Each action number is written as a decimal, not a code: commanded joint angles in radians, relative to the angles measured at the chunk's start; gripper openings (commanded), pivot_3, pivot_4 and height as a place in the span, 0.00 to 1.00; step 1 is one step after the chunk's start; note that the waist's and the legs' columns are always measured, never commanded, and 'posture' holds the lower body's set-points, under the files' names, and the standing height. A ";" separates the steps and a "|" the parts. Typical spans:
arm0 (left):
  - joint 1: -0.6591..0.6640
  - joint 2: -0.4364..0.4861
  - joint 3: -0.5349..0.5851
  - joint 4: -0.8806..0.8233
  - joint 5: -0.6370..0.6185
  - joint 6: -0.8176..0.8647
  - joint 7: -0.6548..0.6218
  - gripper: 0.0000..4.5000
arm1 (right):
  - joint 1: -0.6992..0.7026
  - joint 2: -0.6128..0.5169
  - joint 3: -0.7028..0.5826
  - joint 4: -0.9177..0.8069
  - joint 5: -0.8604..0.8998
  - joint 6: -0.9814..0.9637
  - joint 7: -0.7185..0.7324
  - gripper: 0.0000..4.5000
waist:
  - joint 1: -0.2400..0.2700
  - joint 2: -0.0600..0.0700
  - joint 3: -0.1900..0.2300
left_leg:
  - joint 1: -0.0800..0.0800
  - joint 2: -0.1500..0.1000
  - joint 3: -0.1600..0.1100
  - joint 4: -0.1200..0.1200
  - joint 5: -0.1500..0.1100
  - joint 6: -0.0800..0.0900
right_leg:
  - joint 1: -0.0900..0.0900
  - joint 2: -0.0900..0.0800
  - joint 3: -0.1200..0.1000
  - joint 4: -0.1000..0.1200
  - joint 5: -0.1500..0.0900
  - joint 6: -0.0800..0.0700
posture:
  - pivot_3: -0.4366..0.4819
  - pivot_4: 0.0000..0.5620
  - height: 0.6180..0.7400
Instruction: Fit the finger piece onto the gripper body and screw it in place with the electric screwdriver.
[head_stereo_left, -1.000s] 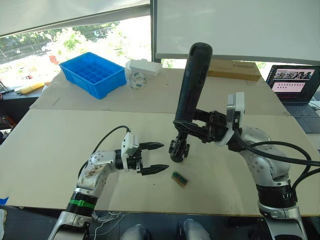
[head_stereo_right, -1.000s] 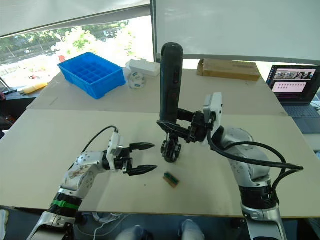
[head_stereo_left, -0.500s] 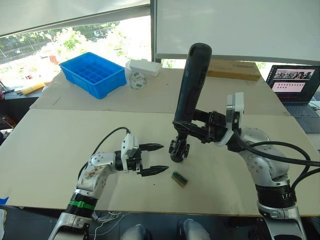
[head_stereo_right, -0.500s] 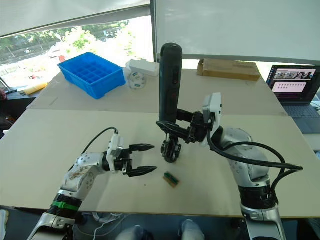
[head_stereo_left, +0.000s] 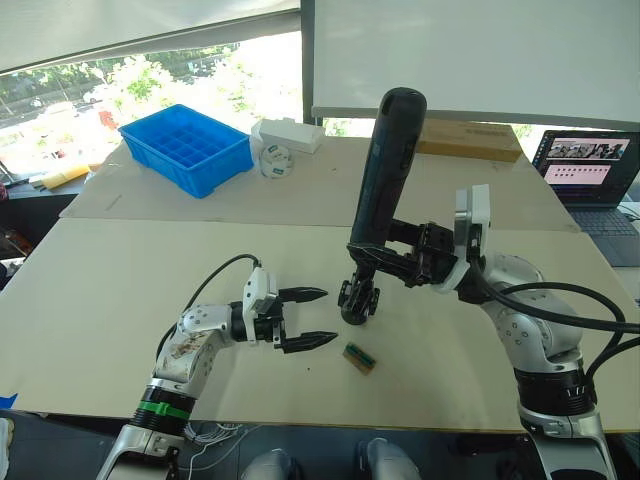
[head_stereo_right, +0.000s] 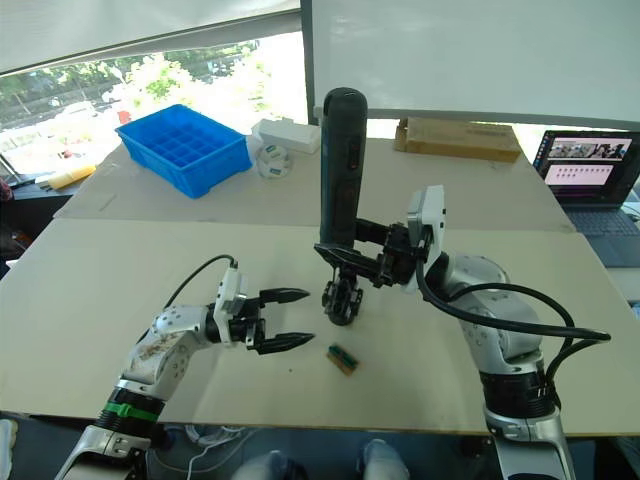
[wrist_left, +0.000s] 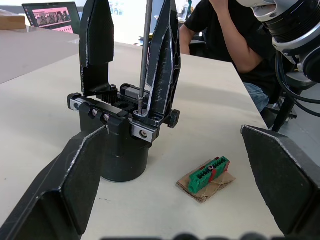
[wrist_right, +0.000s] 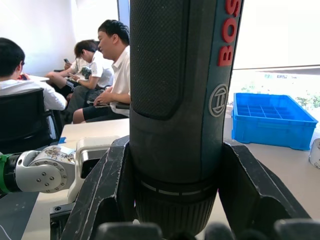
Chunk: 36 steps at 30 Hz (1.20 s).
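Screwdriver (head_stereo_left: 385, 170) stands almost straight up, pinched in my right gripper (head_stereo_left: 400, 262), its thin bit pushing down into the gripper body (head_stereo_left: 357, 298) near the table's middle, while my left gripper (head_stereo_left: 300, 318) waits spread wide just beside it.

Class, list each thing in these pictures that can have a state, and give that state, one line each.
electric screwdriver: upright, clamped, bit down on the gripper body.
gripper body: standing upright on the table.
left pincer: open, holding nothing.
right pincer: shut on the electric screwdriver.
blue bin: open-topped.
laptop: open, screen lit.
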 joint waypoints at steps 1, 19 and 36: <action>-0.009 0.004 0.002 -0.038 -0.012 0.008 0.002 1.00 | -0.017 -0.012 -0.032 -0.021 0.006 -0.035 0.004 0.42 | 0.000 0.000 0.000 | 0.000 0.000 0.000 0.000 0.000 0.000 | 0.000 0.000 0.000 0.000 0.000 0.000 | 0.48 0.27 1.00; 0.001 0.008 0.004 -0.066 -0.013 0.025 0.011 1.00 | -0.022 -0.009 -0.030 -0.015 0.002 -0.042 0.005 0.42 | 0.000 0.000 0.000 | 0.000 0.000 0.000 0.000 0.000 0.000 | 0.000 0.000 0.000 0.000 0.000 0.000 | 0.48 0.27 1.00; -0.005 -0.001 -0.004 -0.058 -0.010 0.021 0.016 1.00 | -0.027 -0.011 -0.037 -0.012 0.001 -0.037 0.017 0.42 | 0.000 0.000 0.000 | 0.000 0.000 0.000 0.000 0.000 0.000 | 0.000 0.000 0.000 0.000 0.000 0.000 | 0.48 0.27 1.00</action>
